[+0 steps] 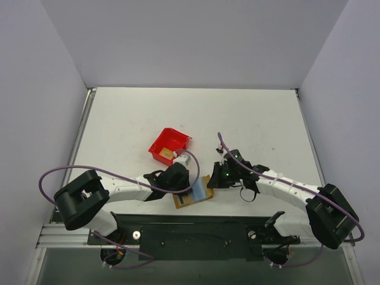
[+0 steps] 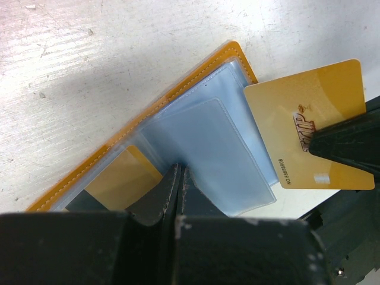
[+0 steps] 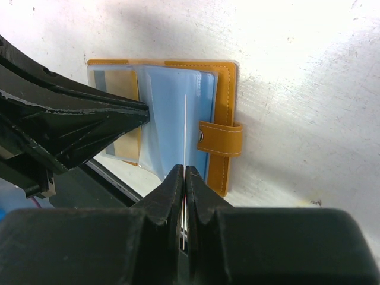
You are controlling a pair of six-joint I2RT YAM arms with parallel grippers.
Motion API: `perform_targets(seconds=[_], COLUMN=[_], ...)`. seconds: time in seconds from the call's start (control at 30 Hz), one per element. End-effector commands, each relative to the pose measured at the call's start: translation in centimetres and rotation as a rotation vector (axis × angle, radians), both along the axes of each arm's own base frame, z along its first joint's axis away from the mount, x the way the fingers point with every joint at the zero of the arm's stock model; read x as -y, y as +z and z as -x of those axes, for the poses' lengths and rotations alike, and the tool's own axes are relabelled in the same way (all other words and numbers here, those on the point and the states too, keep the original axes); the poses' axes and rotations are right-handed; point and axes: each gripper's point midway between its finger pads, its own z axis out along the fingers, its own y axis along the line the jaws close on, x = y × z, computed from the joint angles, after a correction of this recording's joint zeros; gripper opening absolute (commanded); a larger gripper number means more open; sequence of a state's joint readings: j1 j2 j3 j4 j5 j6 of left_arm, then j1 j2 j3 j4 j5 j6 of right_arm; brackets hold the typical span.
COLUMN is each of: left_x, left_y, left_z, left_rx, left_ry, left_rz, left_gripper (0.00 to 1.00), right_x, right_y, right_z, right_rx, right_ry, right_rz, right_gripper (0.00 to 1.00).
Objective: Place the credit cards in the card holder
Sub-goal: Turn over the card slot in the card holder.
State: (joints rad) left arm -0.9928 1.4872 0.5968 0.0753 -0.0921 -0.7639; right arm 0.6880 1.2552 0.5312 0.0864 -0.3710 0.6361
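Card holder (image 1: 195, 193) lies open on white, scuffed surface (image 1: 255, 119) at near edge, betw. both arms. Orange-tan cover w/ stitched rim, snap tab, clear light-blue sleeves. One pocketed card (image 2: 122, 178) sits in a sleeve. Right claw (image 3: 184, 170) closed on a gold credit card (image 2: 306, 127), its corner over holder's edge. Left claw (image 2: 178, 169) closed, tips on a sleeve. Red bin (image 1: 170, 145) just behind. Pale walls on 3 sides.

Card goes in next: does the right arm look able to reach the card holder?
Probably yes: the right gripper, shut on a credit card, sits at the open card holder, nothing between.
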Motion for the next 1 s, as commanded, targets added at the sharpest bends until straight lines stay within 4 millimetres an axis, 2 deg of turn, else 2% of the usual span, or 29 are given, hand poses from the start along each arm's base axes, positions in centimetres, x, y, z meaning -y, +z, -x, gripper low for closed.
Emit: perform_targets(seconds=[0.0,0.2,0.33,0.63,0.7,0.8,0.9,0.93,0.97], left_x=[-2.1,-2.4,-2.1,0.1,-0.5,-2.6,-5.0,-5.8,-6.8], left_y=[-2.8,-3.1,-2.3,4.8,6.5,8.6,9.6,10.6,10.1], left_z=[1.7,1.9,1.4,-2.0,-2.6,-2.9,-2.8,-2.9,-2.7], left_rx=[-0.075,-0.084,-0.061,0.097,0.132,0.181,0.209,0.234,0.234], left_ry=[-0.012,0.002,0.022,0.095,0.148,0.228,0.298,0.327,0.343], left_rz=[-0.093,-0.097,-0.067,0.075,0.102,0.108,0.096,0.113,0.088], left_gripper=[0.00,0.00,0.00,0.00,0.00,0.00,0.00,0.00,0.00], right_x=[-1.0,-2.3,-3.2,-5.0,-5.2,-5.7,-6.2,-6.4,-6.6], right_y=[0.5,0.3,0.3,2.0,2.1,2.2,1.9,1.6,1.4], right_z=[-0.3,0.0,0.3,1.3,1.7,2.1,2.3,2.3,2.5], right_rx=[-0.001,-0.033,-0.052,-0.050,-0.059,-0.060,-0.061,-0.068,-0.070], right_ry=[0.019,0.059,0.087,0.176,0.200,0.232,0.251,0.255,0.263], right_rz=[-0.042,-0.096,-0.141,-0.269,-0.277,-0.280,-0.264,-0.256,-0.250], right_gripper=[0.00,0.00,0.00,0.00,0.00,0.00,0.00,0.00,0.00])
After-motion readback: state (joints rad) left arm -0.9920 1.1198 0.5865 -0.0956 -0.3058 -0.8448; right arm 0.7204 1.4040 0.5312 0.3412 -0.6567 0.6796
